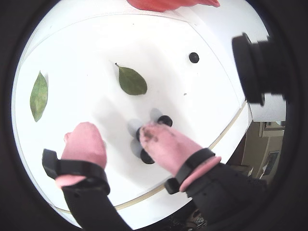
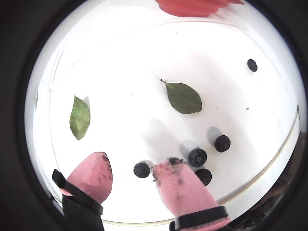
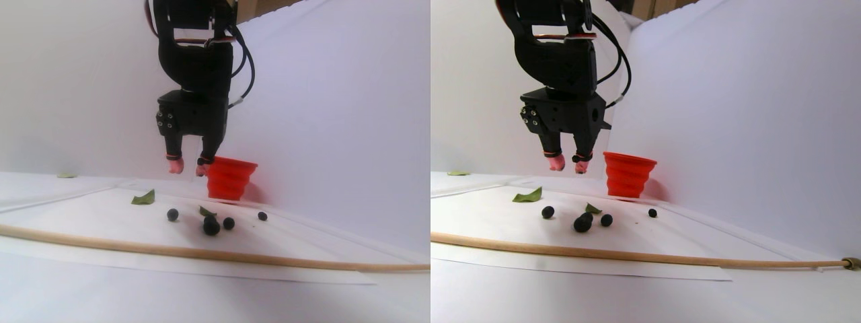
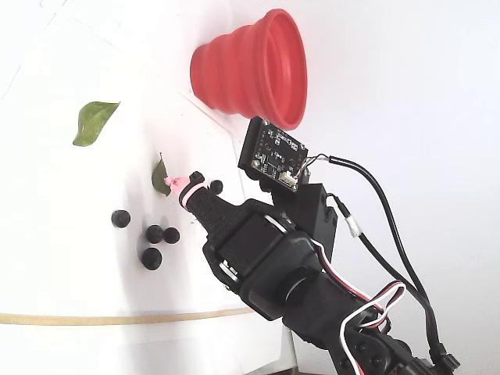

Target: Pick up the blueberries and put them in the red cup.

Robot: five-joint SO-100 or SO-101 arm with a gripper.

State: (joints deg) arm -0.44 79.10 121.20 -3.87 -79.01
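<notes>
Several blueberries lie on the white table. In a wrist view one (image 2: pixel 142 170) sits between my pink fingertips, close to the right one, with others (image 2: pixel 197 157) (image 2: pixel 222 143) to its right and a lone one (image 2: pixel 252 65) farther off. In the other wrist view my right finger (image 1: pixel 163 144) partly hides the cluster (image 1: pixel 165 120). My gripper (image 2: pixel 134 162) is open and empty. The stereo pair view shows the gripper (image 3: pixel 188 167) well above the berries (image 3: pixel 211 226). The red cup (image 4: pixel 250 66) stands upright beyond them, and it also shows in the stereo pair view (image 3: pixel 229 178).
Two green leaves (image 2: pixel 183 97) (image 2: pixel 80 117) lie on the table among and beside the berries. A thin wooden strip (image 3: pixel 202 252) runs along the front of the white sheet. White walls stand behind and to the right. A camera board (image 4: pixel 273 152) sits on my wrist.
</notes>
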